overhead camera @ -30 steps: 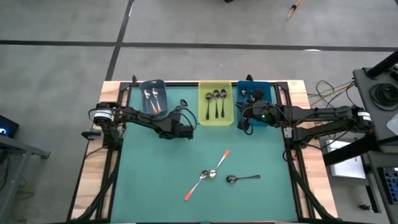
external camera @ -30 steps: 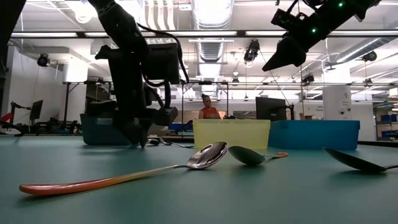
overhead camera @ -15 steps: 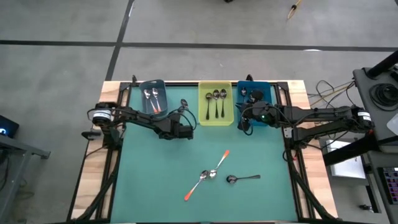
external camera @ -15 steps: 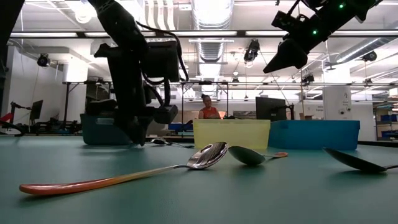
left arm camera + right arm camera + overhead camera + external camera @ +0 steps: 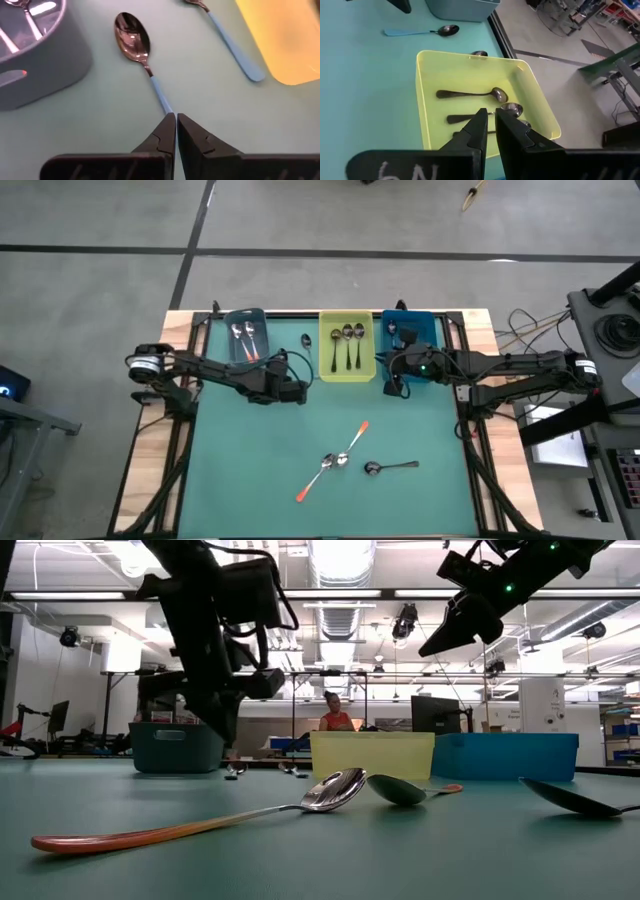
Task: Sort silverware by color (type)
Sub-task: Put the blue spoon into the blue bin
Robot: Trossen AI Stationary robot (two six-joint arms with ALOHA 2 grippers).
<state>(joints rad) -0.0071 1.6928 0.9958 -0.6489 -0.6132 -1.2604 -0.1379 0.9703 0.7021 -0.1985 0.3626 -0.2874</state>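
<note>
My left gripper (image 5: pixel 176 116) hangs over the green mat between the grey bin (image 5: pixel 246 335) and the yellow bin (image 5: pixel 347 345), shut above a pale blue-handled spoon (image 5: pixel 134 35). A second pale blue spoon (image 5: pixel 230 47) lies flat on the mat beside the yellow bin. My right gripper (image 5: pixel 491 112) is shut on nothing, raised by the yellow bin's right side. Two orange-handled spoons (image 5: pixel 352 438) (image 5: pixel 314 478) and a dark one (image 5: pixel 390 467) lie mid-table. My left gripper is above the free end of the spoon's pale blue handle (image 5: pixel 165 104), its two fingertips shut. The fingers slant down from the near side and point along the handle. The spoon points away toward the far edge, bowl up; it lies on the mat.
The grey bin holds orange-handled spoons, the yellow bin three dark-handled spoons (image 5: pixel 470 94), and a blue bin (image 5: pixel 410 330) stands to its right. All three bins line the far edge. A person sits in the room beyond the table (image 5: pixel 335 718).
My left gripper has shut near the pale blue spoon's handle end and risen from the mat, drawing back a little toward the table's left edge. My right gripper has stayed where it was, still shut.
</note>
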